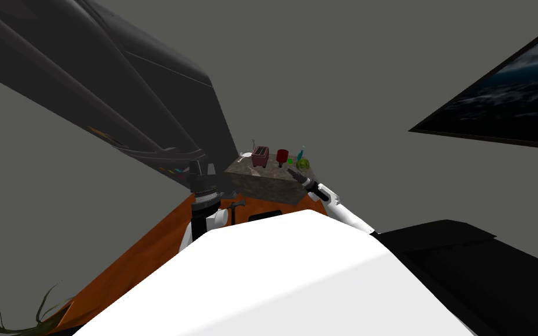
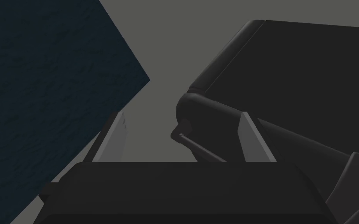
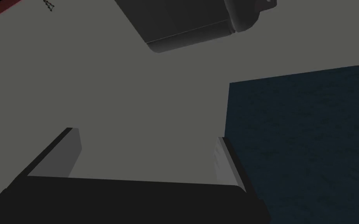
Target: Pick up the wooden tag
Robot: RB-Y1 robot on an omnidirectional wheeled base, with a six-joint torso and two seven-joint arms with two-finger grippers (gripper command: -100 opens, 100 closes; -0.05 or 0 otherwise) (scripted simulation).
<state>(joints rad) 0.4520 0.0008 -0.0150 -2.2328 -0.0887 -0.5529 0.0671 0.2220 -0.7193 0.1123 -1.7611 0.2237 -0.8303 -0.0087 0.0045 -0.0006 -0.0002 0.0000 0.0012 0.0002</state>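
Left pincer (image 2: 182, 136) and right pincer (image 3: 147, 159) both stand apart, empty. The wooden tag, too small to tell, perhaps lies among clutter on the desk (image 1: 265, 185); a blind reach could topple neighbours.
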